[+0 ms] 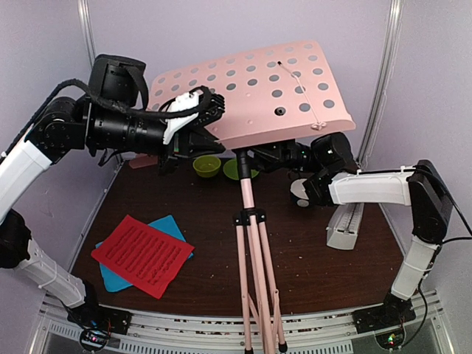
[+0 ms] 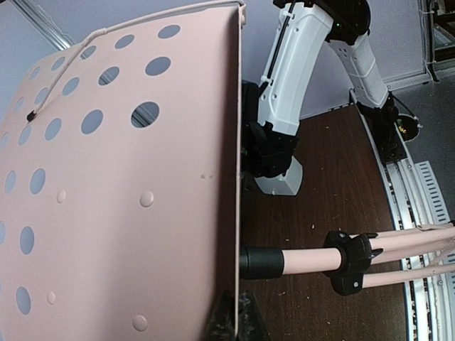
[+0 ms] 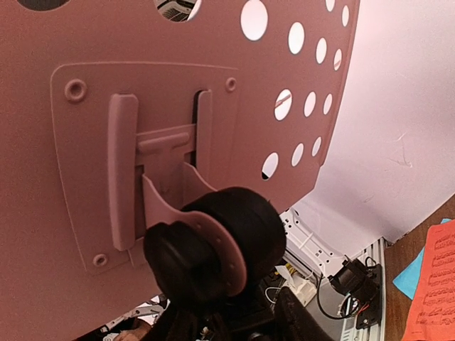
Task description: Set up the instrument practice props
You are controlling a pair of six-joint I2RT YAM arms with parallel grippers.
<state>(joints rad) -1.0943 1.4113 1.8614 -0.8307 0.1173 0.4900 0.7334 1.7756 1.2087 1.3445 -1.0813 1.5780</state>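
Note:
The pale pink perforated music stand (image 1: pixel 258 85) stands on tripod legs (image 1: pixel 254 280) at the table's middle, its desk tilted. My left gripper (image 1: pixel 200 112) is shut on the desk's left edge; in the left wrist view the thin edge (image 2: pixel 237 213) runs between my fingertips (image 2: pixel 238 321). My right gripper (image 1: pixel 274 156) reaches under the desk and is closing around the black tilt joint (image 3: pixel 227 234) at the pole's top. The red page (image 1: pixel 142 254) lies on the cyan page (image 1: pixel 166 228) at front left. The white metronome (image 1: pixel 345 225) lies at right.
Two lime-green dishes (image 1: pixel 207 165) sit at the back behind the pole. A small white-and-dark object (image 1: pixel 299 193) sits under my right arm. The stand's pole (image 2: pixel 306 261) and black collar (image 2: pixel 348 261) cross the dark table. Pale walls enclose the cell.

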